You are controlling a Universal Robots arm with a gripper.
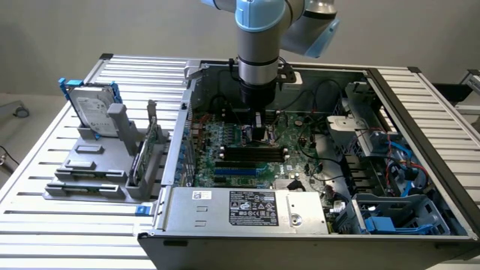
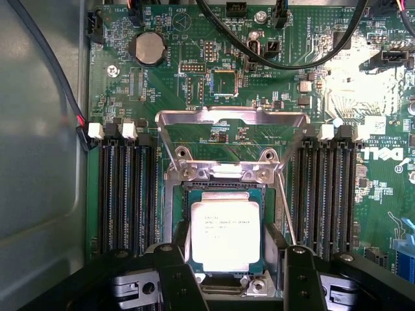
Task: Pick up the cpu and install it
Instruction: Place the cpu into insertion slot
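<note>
Chassis open, arm over the board. You see the gripper (image 2: 237,256) down inside the tower case (image 1: 420,107), just above the green motherboard (image 2: 162,97).

Claw: spread. Its two matte black fingers (image 2: 176,275) stand to either side of the cpu (image 2: 224,230). One finger's edge meets a corner of the chip, while a strip of socket shows between the other finger and the chip's far edge. You cannot call that a pinch.

The cpu is a flat square with rounded corners and a dull silver lid bearing fine dark print. It lies level in the black-framed socket (image 2: 183,189). The bright steel load plate (image 2: 230,118) is swung up off it, beside the socket's hinge screws.

Banks of long black memory slots (image 2: 126,194) with white latches flank the socket. A round silver coin cell (image 2: 148,47) sits on the board, and glossy black cables (image 2: 305,63) loop over it.

Surroundings: the case rests on a table (image 1: 30,169) of ribbed aluminium slats. At the exterior view's left, a grey fixture (image 1: 90,169) holds a silver-labelled hard drive (image 1: 94,107) upright in a blue frame. A grey power supply (image 1: 248,208) with a dark label fills the near end of the case. A plain pale wall (image 1: 112,28) stands behind.
</note>
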